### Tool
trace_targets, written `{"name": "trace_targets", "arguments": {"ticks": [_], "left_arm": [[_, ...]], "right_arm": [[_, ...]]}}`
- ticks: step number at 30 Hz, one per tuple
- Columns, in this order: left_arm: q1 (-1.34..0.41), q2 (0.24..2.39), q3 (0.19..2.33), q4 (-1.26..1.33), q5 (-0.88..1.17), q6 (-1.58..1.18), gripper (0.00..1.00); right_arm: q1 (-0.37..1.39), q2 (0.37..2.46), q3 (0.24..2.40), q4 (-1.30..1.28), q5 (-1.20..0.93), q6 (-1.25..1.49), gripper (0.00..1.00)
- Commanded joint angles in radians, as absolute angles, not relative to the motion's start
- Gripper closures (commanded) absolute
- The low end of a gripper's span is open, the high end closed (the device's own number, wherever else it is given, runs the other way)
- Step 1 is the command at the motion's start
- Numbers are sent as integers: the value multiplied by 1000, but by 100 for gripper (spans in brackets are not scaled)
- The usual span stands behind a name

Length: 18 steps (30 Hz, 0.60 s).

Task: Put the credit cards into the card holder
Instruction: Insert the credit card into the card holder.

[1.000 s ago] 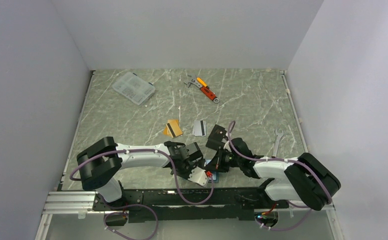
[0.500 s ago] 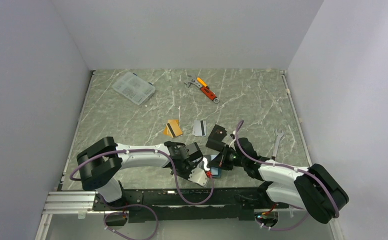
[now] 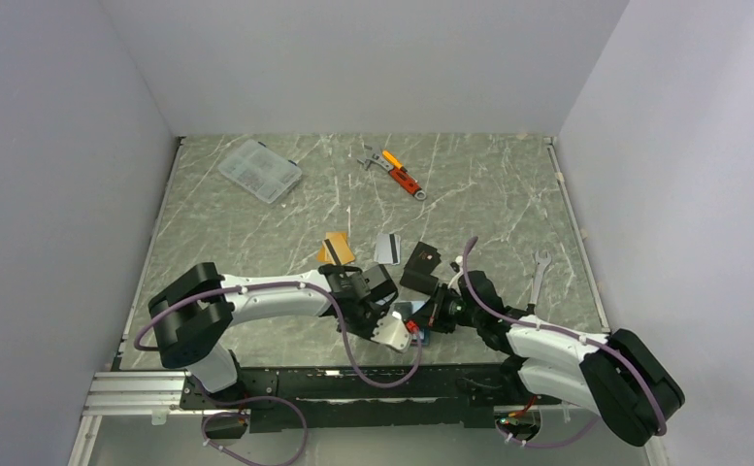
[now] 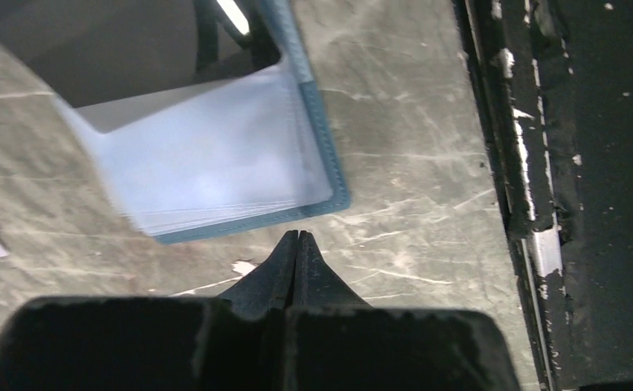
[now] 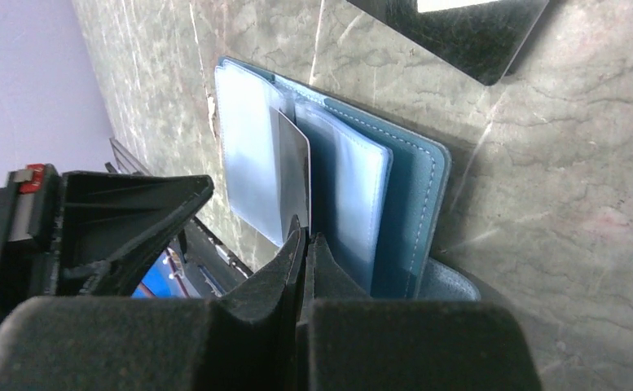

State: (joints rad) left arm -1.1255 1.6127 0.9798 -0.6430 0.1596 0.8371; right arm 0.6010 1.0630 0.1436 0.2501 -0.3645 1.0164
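The right gripper (image 5: 303,234), jaws shut, has moved slightly away from the left gripper (image 4: 296,238), also shut. The open teal-blue folding card holder (image 5: 415,187) lies just ahead of both tips, with a thin silver-grey card (image 5: 292,167) standing in its pockets, so seating looks underway.

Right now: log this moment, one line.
left hand: shut, beside card holder; right hand: shut, tips at grey card in holder; orange cards: loose

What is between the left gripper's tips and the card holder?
Only bare table separates the left gripper from the card holder, seen in the left wrist view.
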Motion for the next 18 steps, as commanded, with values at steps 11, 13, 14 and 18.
{"name": "trace_targets", "arguments": {"ticks": [11, 13, 14, 18], "left_arm": [[-1100, 1690, 1055, -637, 194, 873, 100], [-1100, 1680, 1032, -633, 191, 874, 100], [-1100, 1671, 1021, -632, 192, 872, 100], [-1100, 1653, 1007, -636, 204, 860, 100]], "right_arm": [[604, 1116, 140, 257, -310, 1029, 100], [605, 1123, 139, 271, -299, 1036, 100], [604, 1128, 140, 277, -292, 1039, 100], [604, 1136, 141, 299, -276, 1054, 100]]}}
